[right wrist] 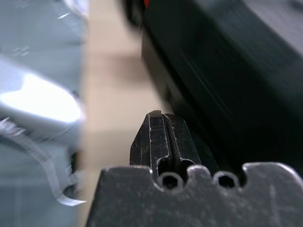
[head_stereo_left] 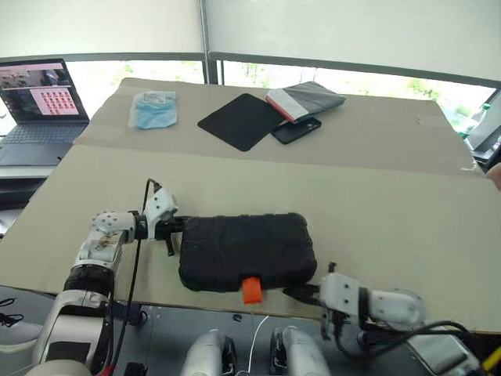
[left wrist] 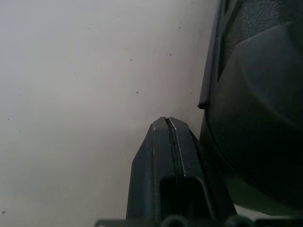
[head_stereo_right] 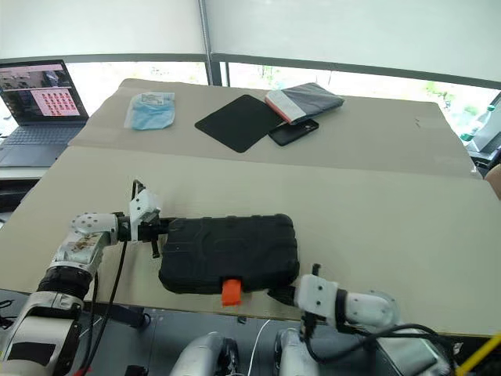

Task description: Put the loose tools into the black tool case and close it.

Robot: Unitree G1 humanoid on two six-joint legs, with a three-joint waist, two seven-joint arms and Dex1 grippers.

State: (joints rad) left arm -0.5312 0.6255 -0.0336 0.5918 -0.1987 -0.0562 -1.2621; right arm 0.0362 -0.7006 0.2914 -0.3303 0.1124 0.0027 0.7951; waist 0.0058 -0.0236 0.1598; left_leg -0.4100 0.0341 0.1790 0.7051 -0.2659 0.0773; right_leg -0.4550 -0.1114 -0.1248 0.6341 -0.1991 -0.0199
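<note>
The black tool case (head_stereo_left: 246,251) lies closed near the table's front edge, its small orange latch (head_stereo_left: 251,290) pointing toward that edge. My left gripper (head_stereo_left: 174,233) is shut and empty, right beside the case's left end; the left wrist view shows its closed fingers (left wrist: 166,142) next to the case wall (left wrist: 255,118). Shut as well, my right gripper (head_stereo_left: 301,294) sits at the case's front right corner, and its fingers (right wrist: 163,137) lie alongside the case (right wrist: 227,80) in the right wrist view. The loose tools are out of view.
At the far side of the table lie a flat black mat (head_stereo_left: 241,121), a black phone (head_stereo_left: 296,129), a folded grey-and-red item (head_stereo_left: 305,100) and a blue packet (head_stereo_left: 153,108). A laptop (head_stereo_left: 39,102) stands to the far left. The table's front edge (head_stereo_left: 156,301) runs just under the case.
</note>
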